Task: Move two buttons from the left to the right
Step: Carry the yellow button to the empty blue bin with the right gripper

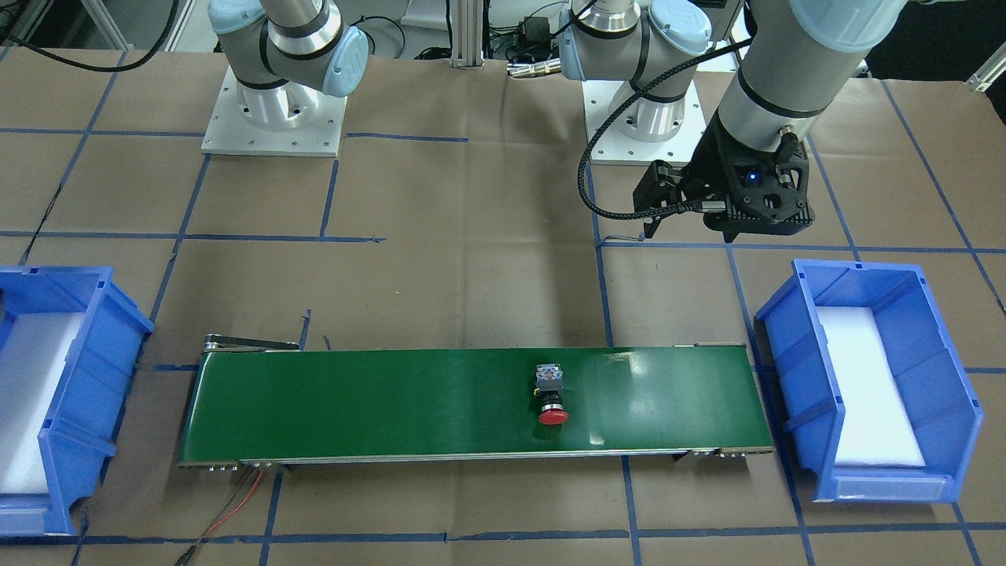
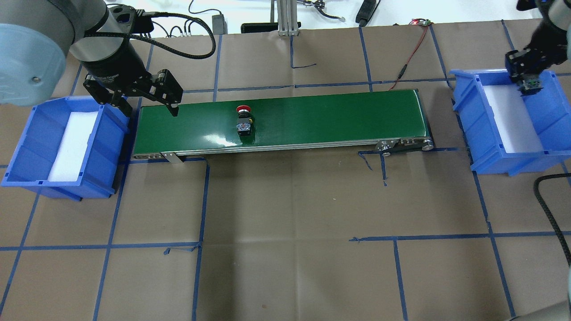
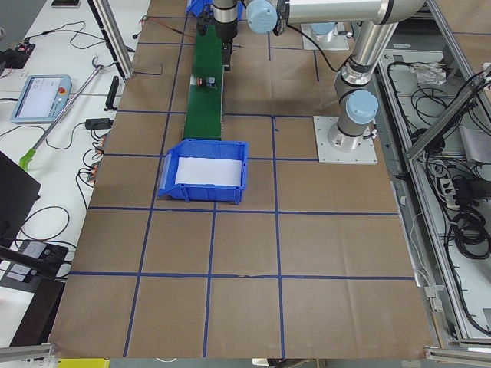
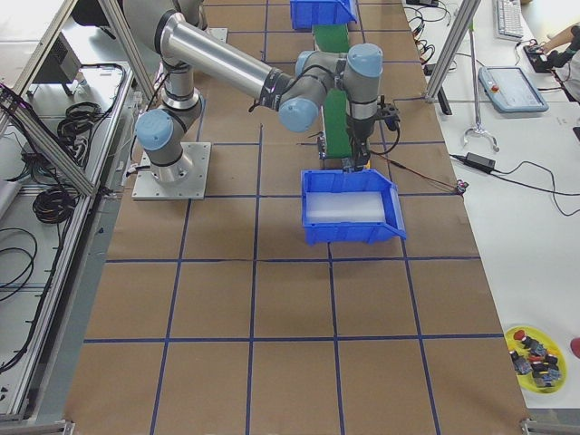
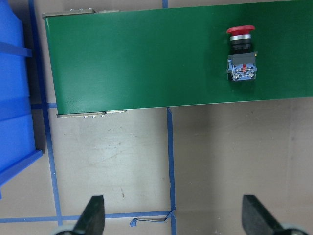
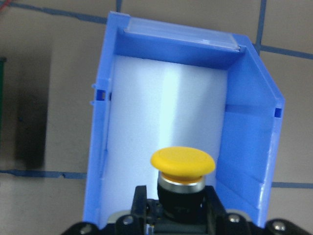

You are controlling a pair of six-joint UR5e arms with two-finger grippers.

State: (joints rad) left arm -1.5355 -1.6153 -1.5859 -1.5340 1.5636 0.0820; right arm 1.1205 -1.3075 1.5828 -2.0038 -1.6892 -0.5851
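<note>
– So, where is the red button [image 2: 243, 120]?

– Lying on its side on the green belt [image 2: 321, 116], left of the belt's middle. Its cap points toward the belt's far edge, away from the robot, and its grey block body toward the near edge. Nothing touches it.

– And the left gripper [image 2: 149, 104]?

– It hangs above the table [image 2: 290, 214] at the belt's left end, just beside the left bin [image 2: 26, 147]. Its jaws stand wide apart with nothing between them. The wrist camera shows brown paper and blue tape under them, and the red button well off to one side.

– What about the yellow button [image 6: 182, 164]?

– It is clamped in the right gripper [image 2: 530, 82]. The jaws are closed on its black body, and the yellow cap sticks out in front of them.

– Where is that one hanging?

– Over the right bin [image 2: 513, 162]. From the wrist view the cap sits over the white pad [image 6: 166, 112] lining the bin's floor. I can't tell how high above the pad it is, but it isn't touching.
</note>
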